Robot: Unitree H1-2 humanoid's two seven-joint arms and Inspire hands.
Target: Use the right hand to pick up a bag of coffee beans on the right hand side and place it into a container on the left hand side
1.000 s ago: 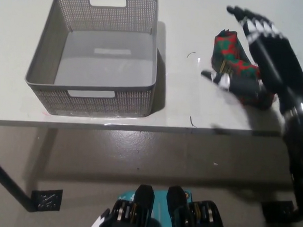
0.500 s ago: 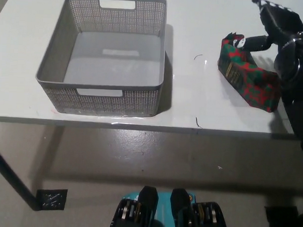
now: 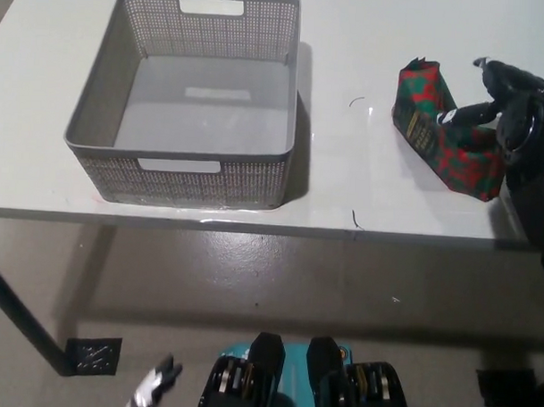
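A: One risk stood out: the soft bag (image 3: pixel 449 129), lying on the table (image 3: pixel 344 188) at three o'clock, could slip from a shallow grip.

B: And the right hand (image 3: pixel 508 109)?

A: Partly closed on the bag's far end; how firmly, I couldn't tell. The basket (image 3: pixel 198 152) waited at nine o'clock; the left hand (image 3: pixel 154 391) was moving at seven.
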